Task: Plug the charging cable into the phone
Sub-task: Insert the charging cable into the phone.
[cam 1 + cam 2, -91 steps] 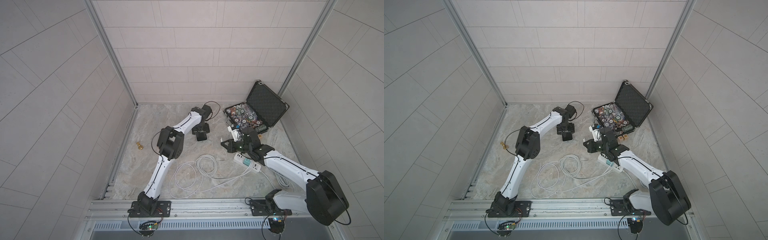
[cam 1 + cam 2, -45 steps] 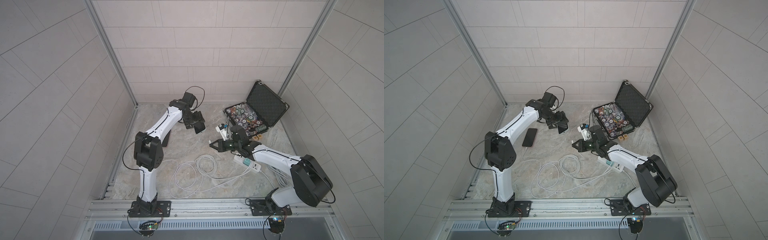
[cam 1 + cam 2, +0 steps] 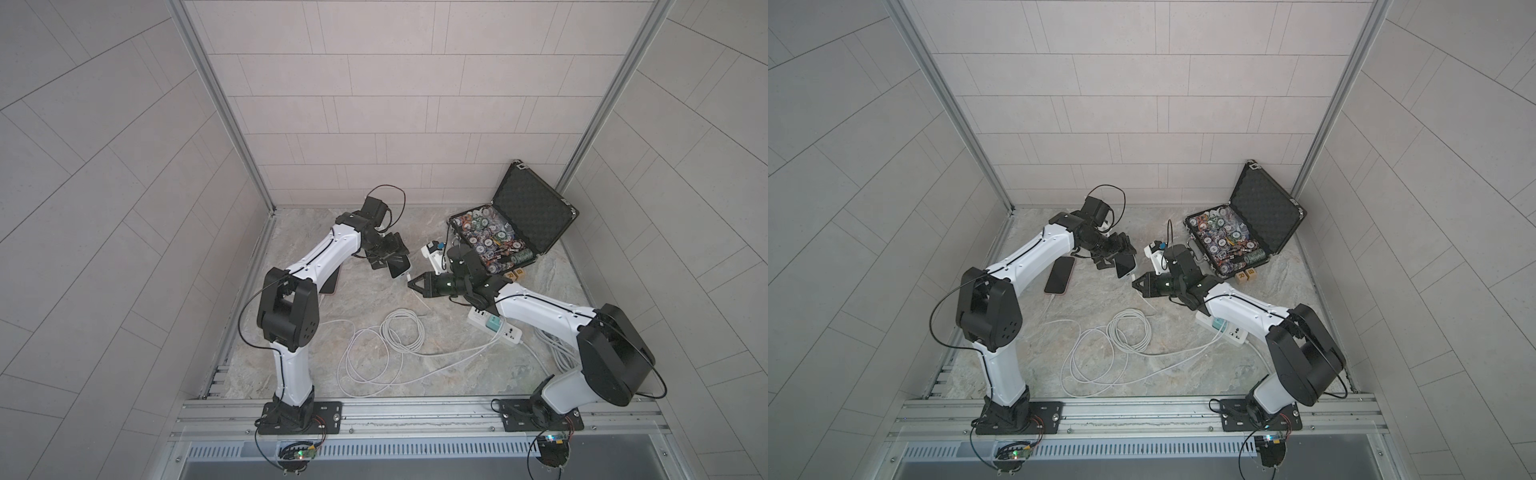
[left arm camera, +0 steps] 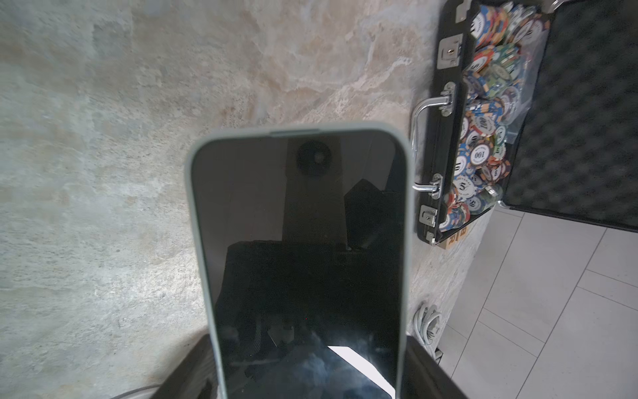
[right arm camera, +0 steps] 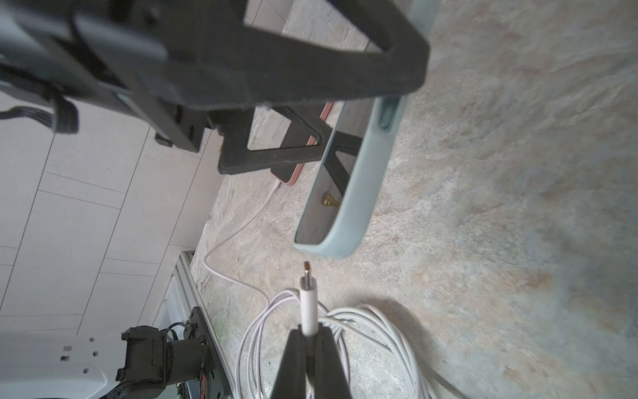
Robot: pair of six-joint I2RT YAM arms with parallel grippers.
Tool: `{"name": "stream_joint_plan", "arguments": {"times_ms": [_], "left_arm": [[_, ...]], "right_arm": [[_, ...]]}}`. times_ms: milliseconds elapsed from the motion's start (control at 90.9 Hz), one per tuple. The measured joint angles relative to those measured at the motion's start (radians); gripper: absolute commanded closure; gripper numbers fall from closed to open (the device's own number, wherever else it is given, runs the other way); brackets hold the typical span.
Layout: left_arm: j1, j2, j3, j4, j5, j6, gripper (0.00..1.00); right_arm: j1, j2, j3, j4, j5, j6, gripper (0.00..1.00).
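Nearest, bolted to the rail [image 3: 415,411]: both arm bases. Just beyond, on the table [image 3: 436,376]: loose white loops of cable [image 5: 366,319], sprawled between the arms. Right of the loops, partly under the right forearm: white power strip [image 3: 510,335] with a teal adapter [image 3: 493,323] plugged in, and a thin white line running from there toward the loops.

Farther in, about mid-table: right gripper [image 5: 309,334], pinched tight on the white plug [image 5: 308,311] and reaching leftward. Metal tip aimed at the free end of the phone [image 4: 300,224]. Very near, not touching, not in, with a small gap plain in the right wrist view.

Facing it: left gripper [image 3: 1116,257], clamped across the width of the phone, one finger on each long edge. Phone held clear of the table, pale green round the edge, screen black and glossy, free end toward the plug.

Left of that, flat on the table beside the left forearm: red phone [image 3: 1059,275], screen up, with a white lead [image 3: 1051,297] at its near end. Cannot tell whether that lead joins the same loops.

Farthest, toward the back right corner: open black case [image 3: 528,208], lid up with foam lining, tray heaped with coloured chips [image 3: 486,237]. Two small wooden blocks [image 3: 514,274] on the table just beside its near edge.
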Motion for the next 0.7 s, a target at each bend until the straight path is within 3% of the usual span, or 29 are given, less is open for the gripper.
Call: {"name": "stream_joint_plan", "arguments": {"times_ms": [704], "left_arm": [[0.000, -0.067, -0.063, 0.071, 0.006, -0.013, 0.42]], "right_arm": [[0.016, 0.005, 0.024, 0.002, -0.005, 0.019, 1.00]]}}
